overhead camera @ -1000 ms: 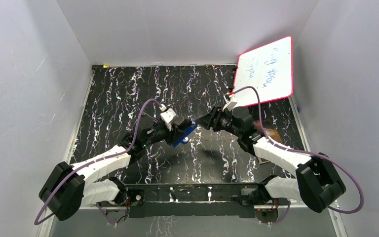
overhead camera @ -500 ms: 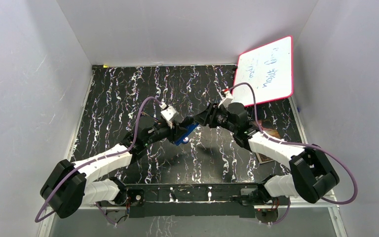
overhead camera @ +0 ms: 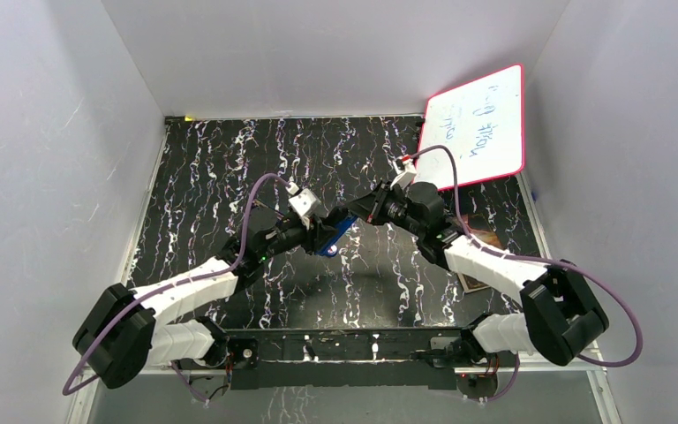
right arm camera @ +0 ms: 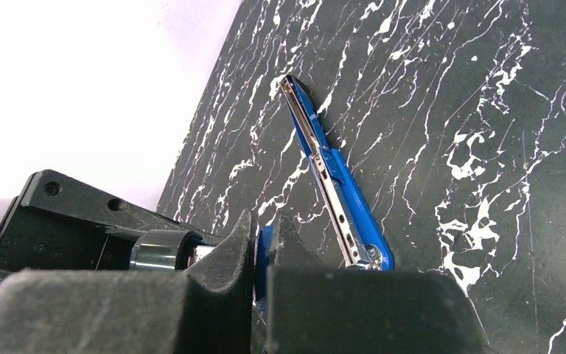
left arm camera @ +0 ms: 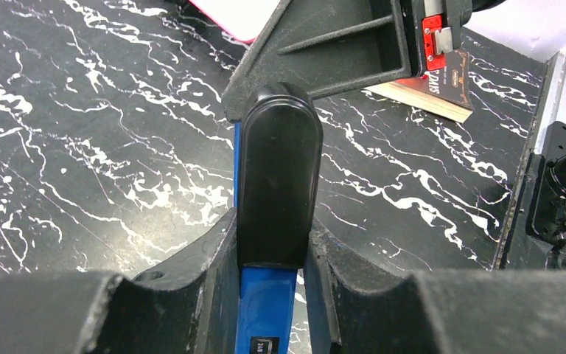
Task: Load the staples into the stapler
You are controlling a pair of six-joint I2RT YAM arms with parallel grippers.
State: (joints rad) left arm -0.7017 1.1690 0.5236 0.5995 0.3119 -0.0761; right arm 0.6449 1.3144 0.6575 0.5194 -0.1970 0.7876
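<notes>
Blue stapler spread open, clamped from both ends over the middle of the counter.
Left gripper closed on its black-capped body; right gripper pinched shut on a blue edge. No staples visible. Advise holding the steel channel level, steady and exposed upward before fetching any strip.

You've got a black marble-look tabletop w/ white veins under the left gripper & right gripper. Plain pale walls box it in: left wall well off to the left gripper's left, back wall beyond both, right wall past the right gripper. A red-edged whiteboard w/ handwriting leans in the corner behind & right of the right gripper. Light is soft, even.
</notes>
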